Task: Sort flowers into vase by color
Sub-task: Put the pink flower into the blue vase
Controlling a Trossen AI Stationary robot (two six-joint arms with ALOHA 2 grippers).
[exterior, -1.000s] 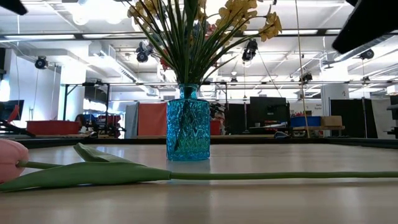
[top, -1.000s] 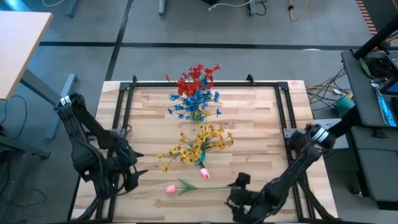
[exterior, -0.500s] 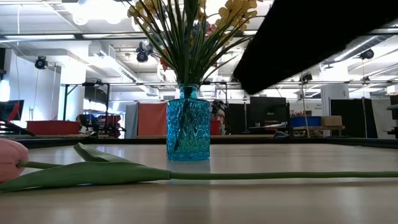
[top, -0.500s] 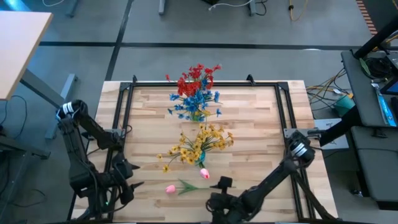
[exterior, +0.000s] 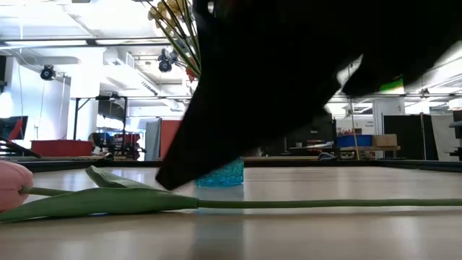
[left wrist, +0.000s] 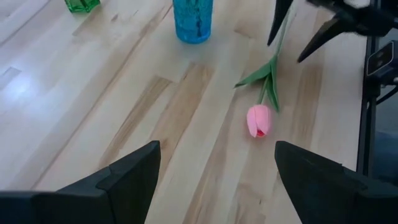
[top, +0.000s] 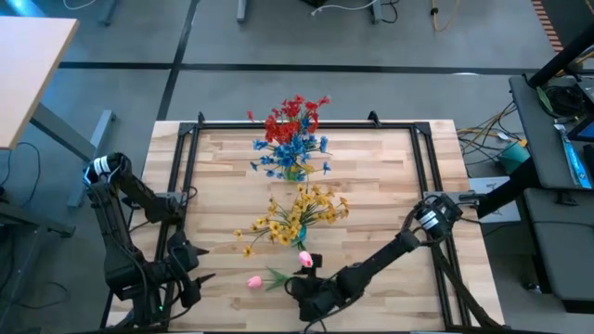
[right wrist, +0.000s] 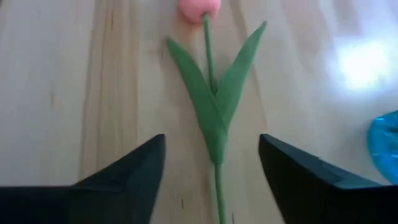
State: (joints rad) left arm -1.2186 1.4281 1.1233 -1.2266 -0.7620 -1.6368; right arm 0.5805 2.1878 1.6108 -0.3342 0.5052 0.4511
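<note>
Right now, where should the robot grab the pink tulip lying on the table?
Probably the thin bare stem below the leaves, coming straight down from above. The tulip lies flat, and the right gripper is open with its jaws either side of that stem.

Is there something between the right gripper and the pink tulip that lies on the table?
Nothing visible. The right gripper is open right over the stem of the pink tulip, one finger on each side, with only bare table around it.

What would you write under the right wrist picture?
Open right hand straddles the stem of a pink tulip lying on the table.
</note>
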